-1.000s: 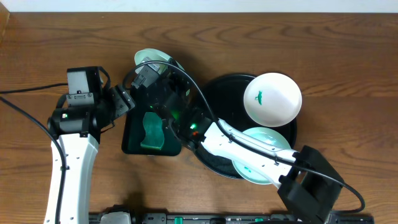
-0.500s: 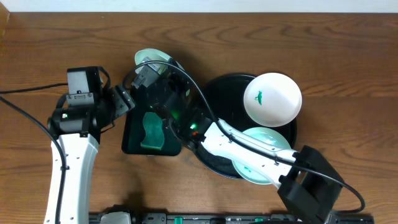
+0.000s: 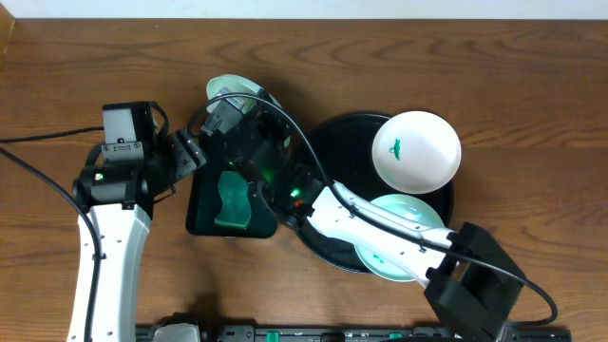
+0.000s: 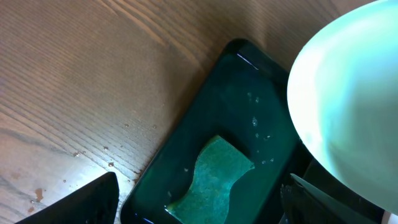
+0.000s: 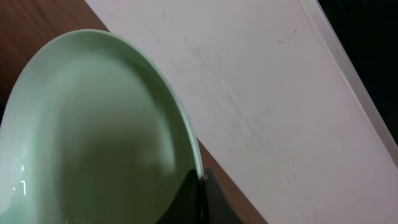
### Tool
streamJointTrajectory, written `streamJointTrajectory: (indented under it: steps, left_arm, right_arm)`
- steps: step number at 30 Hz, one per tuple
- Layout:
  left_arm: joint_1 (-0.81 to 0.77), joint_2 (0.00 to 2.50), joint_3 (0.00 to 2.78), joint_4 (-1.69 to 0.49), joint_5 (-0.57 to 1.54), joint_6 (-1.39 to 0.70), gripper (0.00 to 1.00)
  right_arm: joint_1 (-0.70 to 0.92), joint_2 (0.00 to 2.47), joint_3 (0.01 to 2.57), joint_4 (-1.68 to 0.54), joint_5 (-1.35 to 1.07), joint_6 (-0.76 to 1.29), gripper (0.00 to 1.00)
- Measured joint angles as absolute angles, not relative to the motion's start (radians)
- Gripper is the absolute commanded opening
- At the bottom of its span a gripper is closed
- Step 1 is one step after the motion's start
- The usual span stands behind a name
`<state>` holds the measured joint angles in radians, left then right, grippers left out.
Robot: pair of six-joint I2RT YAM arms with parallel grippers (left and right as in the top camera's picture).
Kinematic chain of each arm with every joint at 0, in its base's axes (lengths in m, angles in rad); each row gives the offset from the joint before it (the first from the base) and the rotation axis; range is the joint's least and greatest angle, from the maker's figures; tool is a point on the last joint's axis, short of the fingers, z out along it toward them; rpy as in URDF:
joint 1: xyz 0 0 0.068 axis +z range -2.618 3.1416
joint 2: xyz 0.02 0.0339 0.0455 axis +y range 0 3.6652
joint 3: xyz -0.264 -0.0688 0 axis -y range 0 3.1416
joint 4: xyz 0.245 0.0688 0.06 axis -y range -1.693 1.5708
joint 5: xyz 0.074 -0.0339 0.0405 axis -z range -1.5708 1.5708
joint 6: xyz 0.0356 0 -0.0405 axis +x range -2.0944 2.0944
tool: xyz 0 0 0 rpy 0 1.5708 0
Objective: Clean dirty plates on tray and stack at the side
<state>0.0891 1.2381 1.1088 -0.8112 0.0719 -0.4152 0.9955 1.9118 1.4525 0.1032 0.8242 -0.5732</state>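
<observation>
The table [image 3: 532, 76] is brown wood with visible grain and a smooth, low-sheen finish. The round tray [image 3: 344, 157] is black and glossy. The rectangular tray [image 4: 249, 106] is dark green, glossy and beaded with droplets. The sponge [image 4: 214, 171] is green and matt, with a rough porous face. The mint-green plate [image 5: 93, 137] is smooth with a soft sheen. The white bowl [image 3: 416, 150] is smooth and semi-gloss, with one dark green smear. The left arm link [image 3: 104, 256] has a smooth white plastic-looking shell.
</observation>
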Motion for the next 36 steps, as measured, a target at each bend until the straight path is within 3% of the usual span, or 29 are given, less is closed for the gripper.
streamJointTrajectory:
  steps: [17,36]
  left_arm:
    - [0.089,1.238,1.109,-0.811,0.072,-0.415,0.84]
    - [0.089,1.238,1.109,-0.811,0.072,-0.415,0.84]
  right_arm:
    - [0.995,1.912,1.453,-0.097,0.823,-0.574,0.01]
    - [0.995,1.912,1.453,-0.109,0.823,-0.574,0.01]
